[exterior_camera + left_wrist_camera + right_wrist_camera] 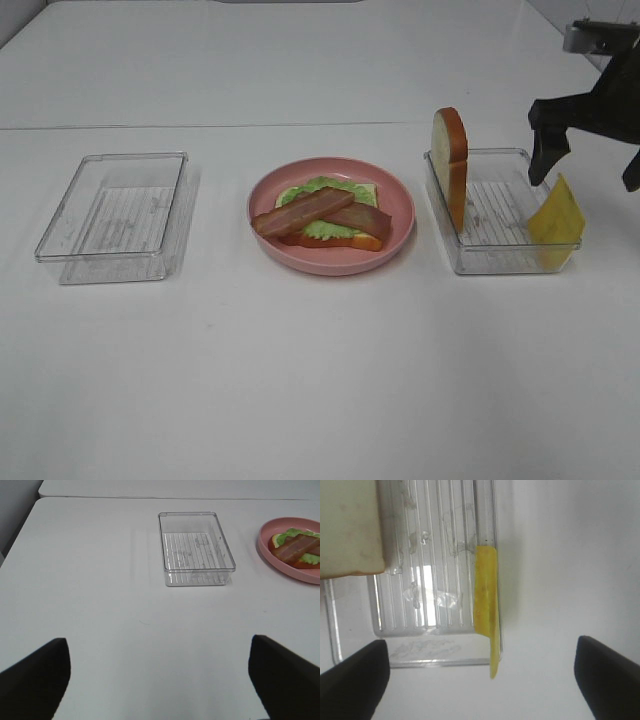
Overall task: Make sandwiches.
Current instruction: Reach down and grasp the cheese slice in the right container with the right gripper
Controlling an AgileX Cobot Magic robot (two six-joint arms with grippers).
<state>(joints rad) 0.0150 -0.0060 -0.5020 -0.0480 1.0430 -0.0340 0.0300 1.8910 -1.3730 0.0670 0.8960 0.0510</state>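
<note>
The right gripper [585,182] is seen at the upper right of the exterior view. Its body is matte black, blocky and angular, and two tapered black fingers [541,160] are carried on it. A light grey metal bracket [598,37] is fitted above it at the top right edge; small dark spots are made out on it, too small to identify. In the right wrist view only plain black wedges are shown in the lower corners. The left gripper [160,680] is shown likewise in the left wrist view: two matte black wedge-shaped fingertips [37,680] in the lower corners, with softly blurred edges.
</note>
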